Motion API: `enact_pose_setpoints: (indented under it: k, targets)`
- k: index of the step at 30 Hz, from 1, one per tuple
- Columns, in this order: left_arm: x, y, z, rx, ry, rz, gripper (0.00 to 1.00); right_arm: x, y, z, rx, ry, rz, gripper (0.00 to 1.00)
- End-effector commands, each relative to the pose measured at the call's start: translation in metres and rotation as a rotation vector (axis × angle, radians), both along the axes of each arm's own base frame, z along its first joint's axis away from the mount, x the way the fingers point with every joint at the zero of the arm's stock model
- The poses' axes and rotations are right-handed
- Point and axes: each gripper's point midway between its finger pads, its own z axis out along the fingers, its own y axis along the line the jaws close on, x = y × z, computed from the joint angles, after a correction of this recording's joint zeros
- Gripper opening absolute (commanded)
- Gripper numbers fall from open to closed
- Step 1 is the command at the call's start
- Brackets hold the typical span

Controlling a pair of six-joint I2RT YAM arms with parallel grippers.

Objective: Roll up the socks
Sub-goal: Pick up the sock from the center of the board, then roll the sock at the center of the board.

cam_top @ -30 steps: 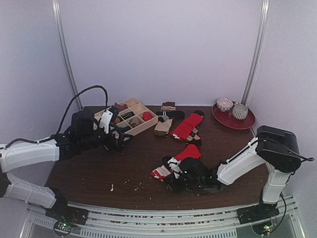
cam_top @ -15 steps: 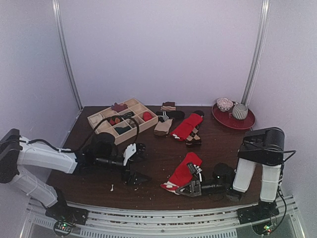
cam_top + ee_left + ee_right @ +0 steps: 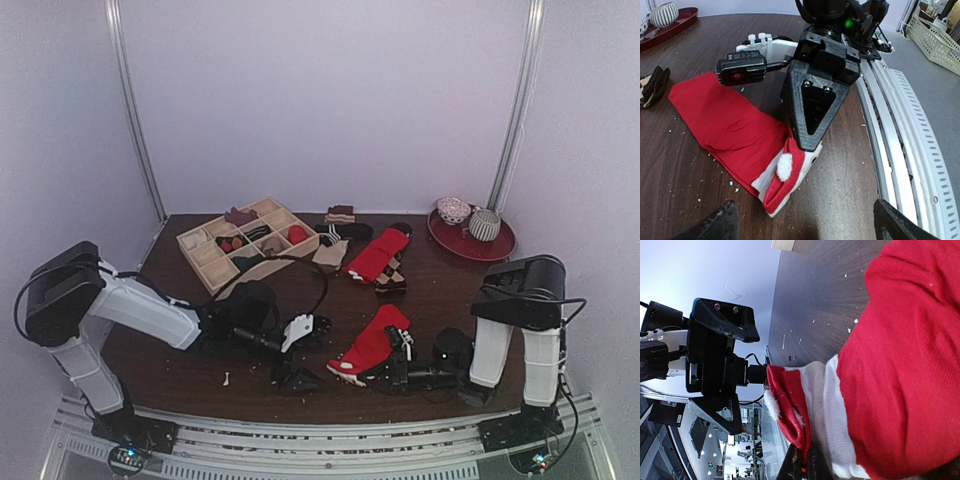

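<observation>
Standing there, I saw the soft red fabric sock with the white-striped end lying flat on the dark wooden table, in the lower middle of the overhead view, its striped tip pointing to the lower left. The right gripper lay low on the boards with its jaws pressed together, pinching only the thin folded edge of that striped tip. In the right wrist view the fingertips held little more than a lip of cloth. That looked to me the weakest point: a sharp tug or turn could have pulled the edge free, or dragged the whole sock along the wood instead of curling it. The left gripper sat just beside it, spread wide and holding nothing, facing the right one across the sock's tip. Had it closed in carelessly, it might have struck the other gripper, or pinned the cloth and fought the roll. The soft cream sock with the brown band and tan end lay well apart, in the upper middle of the frame, between the pale wooden compartment tray and the plain red sock. I judged that rolling the striped one alone could leave the pair unjoined. The pale crumbs scattered about might also have been wound into the fabric.
</observation>
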Motion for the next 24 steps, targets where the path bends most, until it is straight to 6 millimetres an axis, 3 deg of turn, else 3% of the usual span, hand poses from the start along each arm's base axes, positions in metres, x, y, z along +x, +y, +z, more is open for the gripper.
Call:
enact_pose_setpoints:
  k: [1, 6, 17, 21, 24]
  targets:
    - [0.006, -0.018, 0.008, -0.055, -0.031, -0.046, 0.87, -0.018, -0.029, -0.031, -0.099, 0.023, -0.016, 0.01]
    - [0.005, -0.022, -0.009, -0.047, -0.018, -0.067, 0.84, -0.019, -0.032, -0.032, -0.102, 0.02, -0.021, 0.01]
    - [0.011, -0.039, -0.017, -0.071, 0.003, -0.086, 0.66, -0.021, -0.038, -0.029, -0.096, 0.014, -0.039, 0.01]
    - [0.013, -0.043, -0.027, -0.04, 0.027, -0.09, 0.47, -0.021, -0.038, -0.029, -0.093, 0.016, -0.039, 0.01]
    - [0.012, -0.042, -0.037, -0.003, 0.057, -0.086, 0.13, -0.021, -0.038, -0.028, -0.091, 0.01, -0.036, 0.02]
